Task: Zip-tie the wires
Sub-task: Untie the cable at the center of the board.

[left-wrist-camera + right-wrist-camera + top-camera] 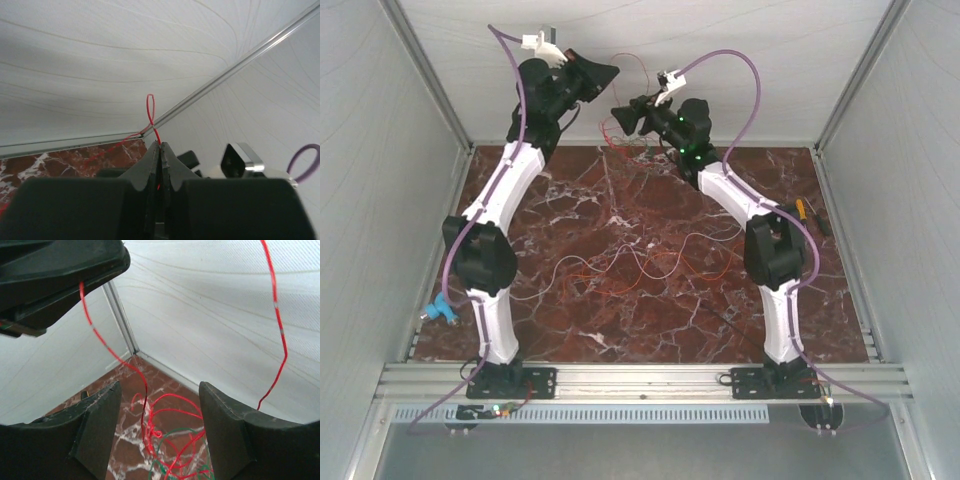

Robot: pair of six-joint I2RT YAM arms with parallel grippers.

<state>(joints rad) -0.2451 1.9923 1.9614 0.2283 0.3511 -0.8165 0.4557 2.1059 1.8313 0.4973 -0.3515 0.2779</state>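
Wires (146,405): one red strand is pinched in the closed left gripper (160,145) and held high, presumably for gathering; some others hang in a tangle below the grippers, the rest are spread over the table (570,340). Right gripper (160,387): jaws parted, positioned astride the hanging strand.

**Wires held up in part, the rest left loose**

One red strand (150,112) of the wires (638,262) is pinched in the closed left gripper (160,146) and held aloft. Other red loops hang in a tangle with green ones below the grippers; the remaining wires are spread loosely across the marble table (570,330).
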